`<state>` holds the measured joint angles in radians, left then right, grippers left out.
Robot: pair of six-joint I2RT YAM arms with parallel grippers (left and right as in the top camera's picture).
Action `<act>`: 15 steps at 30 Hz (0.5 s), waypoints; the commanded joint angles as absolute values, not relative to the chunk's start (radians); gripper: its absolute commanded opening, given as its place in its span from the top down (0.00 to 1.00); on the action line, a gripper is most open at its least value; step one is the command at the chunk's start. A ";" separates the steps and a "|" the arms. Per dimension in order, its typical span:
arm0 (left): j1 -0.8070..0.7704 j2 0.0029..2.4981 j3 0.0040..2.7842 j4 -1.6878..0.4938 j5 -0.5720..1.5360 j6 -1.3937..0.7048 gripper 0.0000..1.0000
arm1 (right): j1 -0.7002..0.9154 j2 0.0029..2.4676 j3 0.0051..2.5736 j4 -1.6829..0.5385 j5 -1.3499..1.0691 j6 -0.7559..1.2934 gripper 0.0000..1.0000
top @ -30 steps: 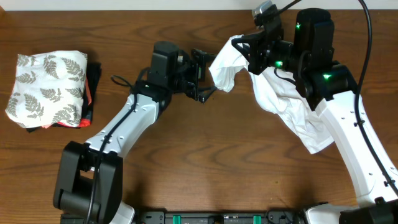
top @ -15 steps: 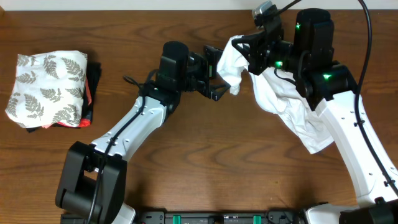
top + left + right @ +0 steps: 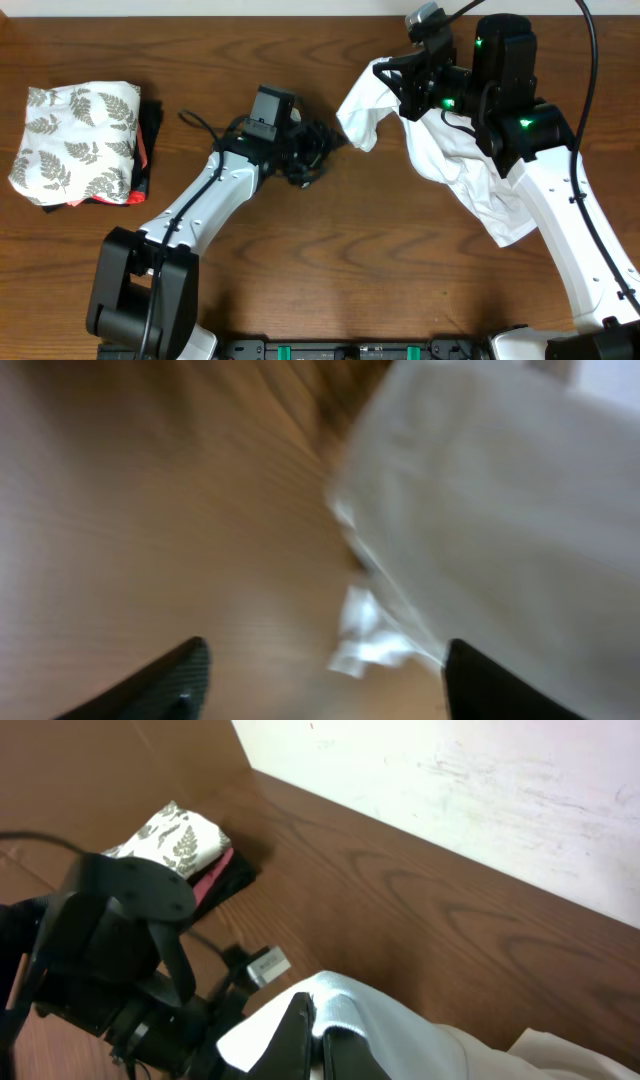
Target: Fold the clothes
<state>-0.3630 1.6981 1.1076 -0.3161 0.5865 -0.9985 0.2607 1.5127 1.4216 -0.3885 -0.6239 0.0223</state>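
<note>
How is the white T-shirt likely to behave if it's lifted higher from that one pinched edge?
Probably floppy: the T-shirt droops in loose folds from the right gripper down to the table. It looks thin and light, so it should rise easily but sag and bunch. Its free corner would likely swing.

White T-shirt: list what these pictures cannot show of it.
- Overhead: the right arm covers much of the T-shirt; its full shape is hidden.
- Left wrist: blur smears the cloth's edges.
- Right wrist: the bottom edge cuts off the T-shirt and the right end effector pinching it.
</note>
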 commanded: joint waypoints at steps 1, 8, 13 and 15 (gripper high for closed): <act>-0.373 1.702 1.117 -0.393 0.348 -0.389 0.16 | 0.255 1.502 1.423 -0.389 -0.603 0.017 0.99; -0.442 1.702 1.117 -0.490 0.058 -0.040 0.11 | 0.255 1.502 1.423 -0.412 -0.562 0.004 0.99; -0.513 1.667 1.117 -0.488 -0.029 0.009 0.11 | 0.255 1.502 1.423 -0.419 -0.519 0.002 0.99; -0.540 1.633 1.117 -0.497 -0.086 -0.011 0.11 | 0.253 1.502 1.423 -0.424 -0.506 0.003 0.99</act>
